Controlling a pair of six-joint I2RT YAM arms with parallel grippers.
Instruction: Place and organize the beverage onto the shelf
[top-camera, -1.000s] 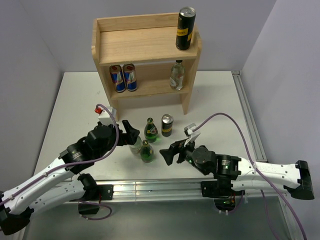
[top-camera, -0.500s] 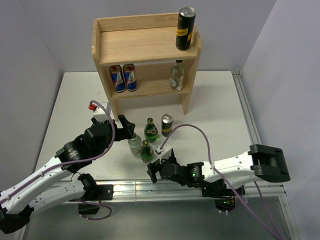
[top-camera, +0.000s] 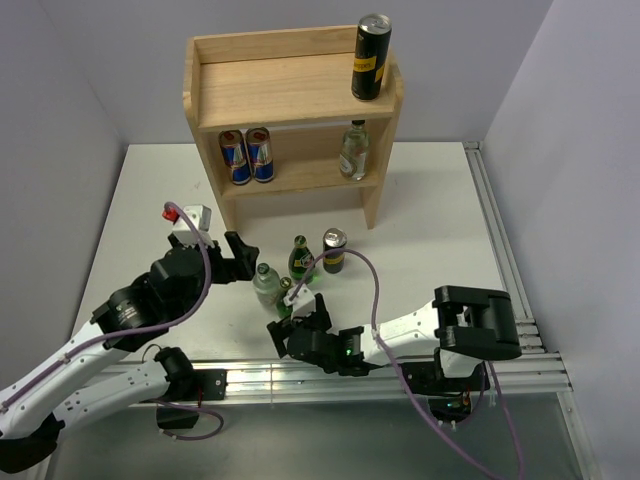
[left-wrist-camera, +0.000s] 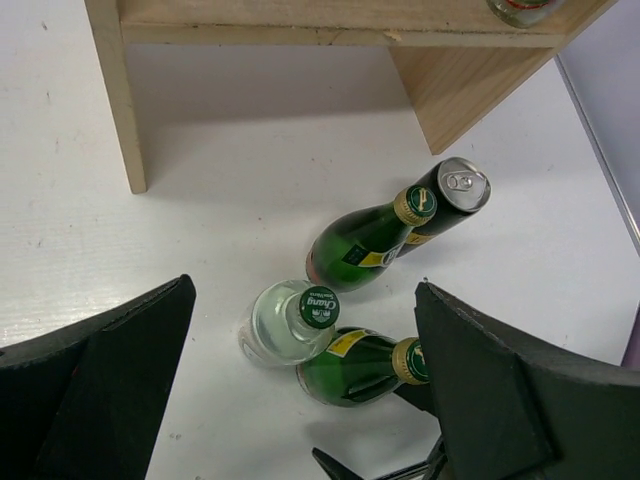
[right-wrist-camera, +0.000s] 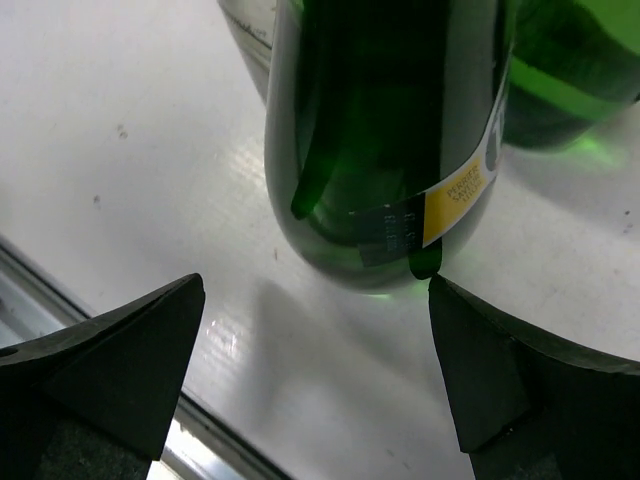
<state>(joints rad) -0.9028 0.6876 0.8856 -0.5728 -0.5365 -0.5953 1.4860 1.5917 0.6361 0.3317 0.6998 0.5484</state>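
Green glass fills the right wrist view: the near green bottle (right-wrist-camera: 370, 150) stands just beyond the right gripper's (top-camera: 298, 322) two black fingers (right-wrist-camera: 110, 350), which are spread wide and do not appear to touch it.

A second ago this arm reached out to the right of the drinks. It has since swung left and folded back along the bench (top-camera: 430, 200) edge, so its fingers are now close to the bottle on the near side. Meanwhile the left gripper (top-camera: 243, 258) has drawn back to the left, away from the clear bottle (top-camera: 265, 285). Its fingers are also apart and hold nothing. This suggests the right arm is lining up to grasp while the left makes room. No drink has been lifted yet.

The near green bottle stands upright on the bench, cap up, long axis vertical. It is just beside the clear bottle, with the far green bottle (top-camera: 301, 258) and a small black can (top-camera: 334, 250) close behind. All four stand upright, near the arms and well short of the wooden shelf (top-camera: 290, 45).

The shelf stands at the far side of the bench, open front facing the arms, long axis running left to right. A tall black can (top-camera: 372, 57) stands at the right end of its top board. On the lower tier, two blue and silver cans (top-camera: 246, 155) stand at the left and another clear bottle (top-camera: 354, 150) at the right.
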